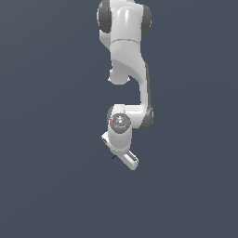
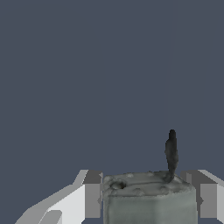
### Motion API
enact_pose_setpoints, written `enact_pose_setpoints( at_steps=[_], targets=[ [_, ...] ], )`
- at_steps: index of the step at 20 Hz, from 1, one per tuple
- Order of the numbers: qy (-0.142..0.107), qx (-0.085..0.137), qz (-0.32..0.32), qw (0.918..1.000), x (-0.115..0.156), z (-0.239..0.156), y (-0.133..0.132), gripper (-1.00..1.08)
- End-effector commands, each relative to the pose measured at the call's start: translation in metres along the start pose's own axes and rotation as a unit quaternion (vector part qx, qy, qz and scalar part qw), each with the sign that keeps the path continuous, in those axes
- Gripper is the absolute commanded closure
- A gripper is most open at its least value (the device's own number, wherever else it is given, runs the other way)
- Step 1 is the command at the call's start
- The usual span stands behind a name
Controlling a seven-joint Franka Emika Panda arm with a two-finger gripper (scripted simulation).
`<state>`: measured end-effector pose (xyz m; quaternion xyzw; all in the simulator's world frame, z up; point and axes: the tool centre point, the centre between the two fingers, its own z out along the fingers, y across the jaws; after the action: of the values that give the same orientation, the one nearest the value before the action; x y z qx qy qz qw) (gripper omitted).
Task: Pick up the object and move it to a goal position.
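In the wrist view the object (image 2: pixel 148 201), a small grey block with a thin black part (image 2: pixel 171 151) sticking up from it, sits between my two fingers. The gripper (image 2: pixel 146 186) has one finger (image 2: pixel 92 194) against one side of the block and the other finger (image 2: pixel 205 194) against the opposite side, so it is shut on it. In the exterior view the arm is seen from above and the gripper (image 1: pixel 120 149) hides the block. Only a tiny black sliver (image 1: pixel 114 157) shows beside the hand.
A plain dark grey-blue surface (image 1: pixel 46 139) fills both views. No goal marker or other object shows. The white arm (image 1: pixel 128 56) reaches down from the top of the exterior view.
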<state>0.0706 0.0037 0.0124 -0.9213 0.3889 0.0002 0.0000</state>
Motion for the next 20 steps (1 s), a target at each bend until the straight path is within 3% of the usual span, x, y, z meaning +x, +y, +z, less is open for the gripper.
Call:
enact_pose_setpoints(
  at_steps=[1, 11, 20],
  targets=[
    [0.0, 0.0, 0.0, 1.0, 0.0, 0.0, 0.0, 1.08],
    [0.0, 0.0, 0.0, 1.0, -0.003, -0.008, -0.003, 1.08],
    [0.0, 0.0, 0.0, 1.0, -0.021, -0.068, -0.026, 1.08]
  ],
)
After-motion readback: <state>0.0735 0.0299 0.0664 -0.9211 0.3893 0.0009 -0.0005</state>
